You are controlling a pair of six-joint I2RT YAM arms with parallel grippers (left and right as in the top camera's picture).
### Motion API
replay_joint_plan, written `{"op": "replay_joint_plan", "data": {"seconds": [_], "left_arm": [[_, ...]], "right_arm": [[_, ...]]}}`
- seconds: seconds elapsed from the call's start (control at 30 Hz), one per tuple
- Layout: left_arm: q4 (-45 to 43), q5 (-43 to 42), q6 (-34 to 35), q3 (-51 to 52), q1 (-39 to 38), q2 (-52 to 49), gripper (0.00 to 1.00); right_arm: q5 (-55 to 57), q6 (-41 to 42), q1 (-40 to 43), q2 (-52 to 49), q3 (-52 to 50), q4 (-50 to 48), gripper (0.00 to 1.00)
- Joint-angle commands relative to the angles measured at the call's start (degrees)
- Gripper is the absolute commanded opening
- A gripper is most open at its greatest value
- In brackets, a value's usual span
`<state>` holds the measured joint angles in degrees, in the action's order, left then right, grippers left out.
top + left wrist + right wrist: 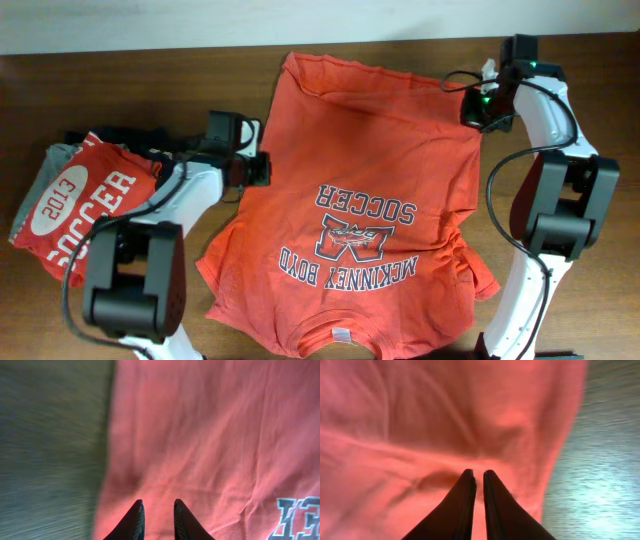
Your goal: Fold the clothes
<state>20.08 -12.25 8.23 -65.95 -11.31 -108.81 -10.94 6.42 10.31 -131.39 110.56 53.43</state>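
Across the middle of the brown wooden table (120, 90), seen from overhead, lies the orange-red short-sleeved cotton T-shirt (370, 160). It is spread print-up, its long axis running from far edge to near edge, hem far and collar near. The dark navy chest print (350, 238) and small white neck tag (341, 333) show, and the cloth is rumpled along its right side. The left gripper (262, 168) sits at the shirt's left side, about midway along. The right gripper (478, 105) is on the far right hem corner, so the shirt's body lies inward from both arms. A folded red shirt with white lettering (90, 205) rests apart, by the left edge. From the left wrist, the two dark fingers (134, 522) stand a little apart over flat fabric just inside the shirt's edge, bare wood alongside and nothing caught between them. From the right wrist, the fingers (462, 502) are drawn to a thin slit, tips over the cloth, holding none of it, beside bare table. Judging from this, the far right corner looks readiest to be carried along the long axis toward the collar.
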Motion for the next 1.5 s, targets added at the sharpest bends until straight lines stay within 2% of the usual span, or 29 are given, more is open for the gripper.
{"op": "replay_joint_plan", "data": {"seconds": [0.0, 0.5, 0.63, 0.77, 0.9, 1.1, 1.27, 1.37, 1.47], "left_arm": [[-0.74, -1.51, -1.90, -0.11, -1.33, -2.10, 0.20], [-1.84, -1.53, -1.90, -0.15, -1.66, -2.73, 0.21], [-1.84, -1.53, -1.90, -0.15, -1.66, -2.73, 0.21], [-1.84, -1.53, -1.90, -0.15, -1.66, -2.73, 0.21], [-2.32, -1.53, -1.90, -0.15, -1.66, -2.73, 0.21], [-2.69, -1.55, -1.90, -0.17, -1.66, -2.73, 0.26], [-1.14, -1.44, -1.88, -0.15, -1.66, -2.75, 0.26], [-1.09, 2.08, -1.88, -0.15, -1.66, -3.02, 0.28], [-1.36, 5.01, -1.86, -0.15, -1.64, -3.85, 0.25]], "right_arm": [[2.64, 0.00, 0.31, 0.44, -0.20, -0.92, 0.12], [8.55, 2.91, 0.33, -7.96, -0.31, -8.04, 0.11], [24.33, 8.50, 1.53, -8.20, -0.31, -7.34, 0.10], [31.21, 9.53, 5.35, -8.20, -0.31, -6.01, 0.10], [31.04, 14.12, 12.22, -8.20, -0.31, -1.90, 0.06], [26.14, 13.84, 18.97, -7.08, -0.07, 2.27, 0.04], [16.31, 10.75, 17.75, -3.15, 0.13, 1.62, 0.05], [9.64, 7.63, 15.61, -0.90, 0.13, 0.26, 0.05], [2.36, 4.15, 13.22, 0.92, 0.13, -1.33, 0.05]]}}
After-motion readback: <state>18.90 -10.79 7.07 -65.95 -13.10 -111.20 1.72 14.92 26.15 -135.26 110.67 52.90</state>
